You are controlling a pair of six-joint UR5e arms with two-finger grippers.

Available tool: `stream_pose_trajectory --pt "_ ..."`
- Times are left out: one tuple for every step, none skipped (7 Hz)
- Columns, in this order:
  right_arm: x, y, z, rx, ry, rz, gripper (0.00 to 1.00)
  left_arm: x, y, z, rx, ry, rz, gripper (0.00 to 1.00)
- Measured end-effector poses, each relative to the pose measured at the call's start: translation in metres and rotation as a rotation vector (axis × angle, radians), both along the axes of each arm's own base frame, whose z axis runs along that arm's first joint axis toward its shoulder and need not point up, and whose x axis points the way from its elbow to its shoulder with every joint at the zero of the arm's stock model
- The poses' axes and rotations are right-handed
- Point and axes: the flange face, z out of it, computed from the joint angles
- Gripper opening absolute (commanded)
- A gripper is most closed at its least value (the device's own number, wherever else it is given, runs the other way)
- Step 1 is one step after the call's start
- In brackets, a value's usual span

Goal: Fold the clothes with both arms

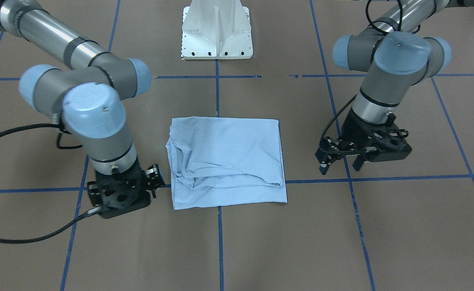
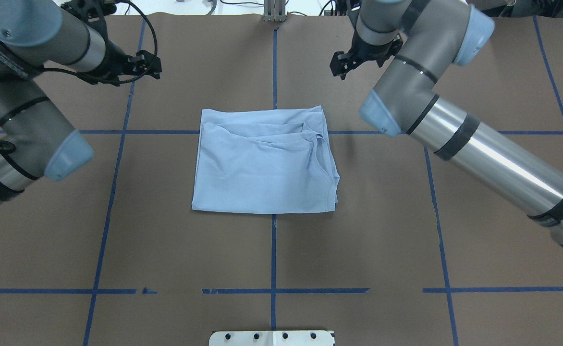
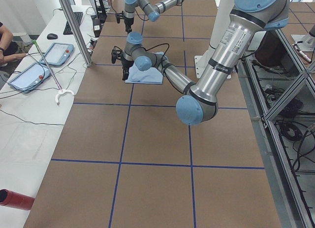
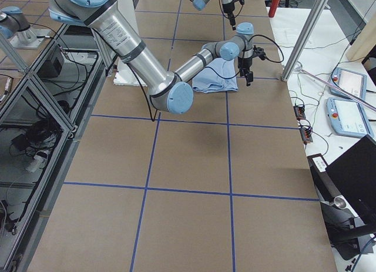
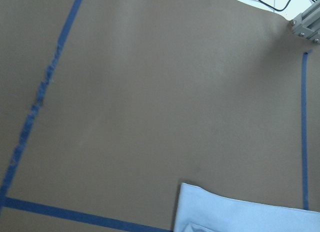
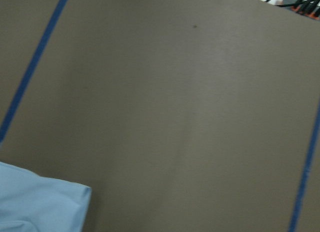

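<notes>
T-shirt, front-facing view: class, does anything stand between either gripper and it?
Nothing visible does. Only bare table lies between the left gripper and the T-shirt, and between the right gripper and it. Both grippers hang beside the shirt, not touching it.

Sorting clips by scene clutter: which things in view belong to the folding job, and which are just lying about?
Job: light blue T-shirt, folded; left gripper; right gripper.
Lying about: white pedestal base; two control tablets, keyboard and red cylinder on the side table.
</notes>
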Motion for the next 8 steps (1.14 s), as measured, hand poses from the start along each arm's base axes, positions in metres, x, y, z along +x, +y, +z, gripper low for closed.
stream_pose_trajectory --pt "0.074 -0.025 0.030 -0.019 -0.002 -0.051 1.00 -0.065 -0.022 0.023 0.053 -0.101 0.077 1.00" --pt "0.154 -0.039 0.080 -0.023 0.007 -0.112 1.00 -0.133 -0.034 0.052 0.096 -0.175 0.148 1.00" --pt "0.231 -0.036 0.137 -0.044 0.016 -0.162 1.00 -0.190 -0.033 0.091 0.132 -0.239 0.220 1.00" --pt "0.290 -0.024 0.178 -0.087 0.021 -0.189 1.00 -0.234 -0.021 0.135 0.164 -0.301 0.300 1.00" --pt "0.329 0.000 0.214 -0.135 0.013 -0.215 1.00 -0.282 0.001 0.185 0.187 -0.355 0.374 1.00" --pt "0.352 0.031 0.250 -0.163 -0.024 -0.234 1.00 -0.322 0.030 0.228 0.193 -0.361 0.425 1.00" --pt "0.360 0.053 0.272 -0.180 -0.068 -0.221 1.00 -0.345 0.057 0.260 0.180 -0.307 0.445 1.00" --pt "0.363 0.061 0.278 -0.212 -0.081 -0.172 1.00 -0.351 0.072 0.287 0.150 -0.255 0.457 1.00"
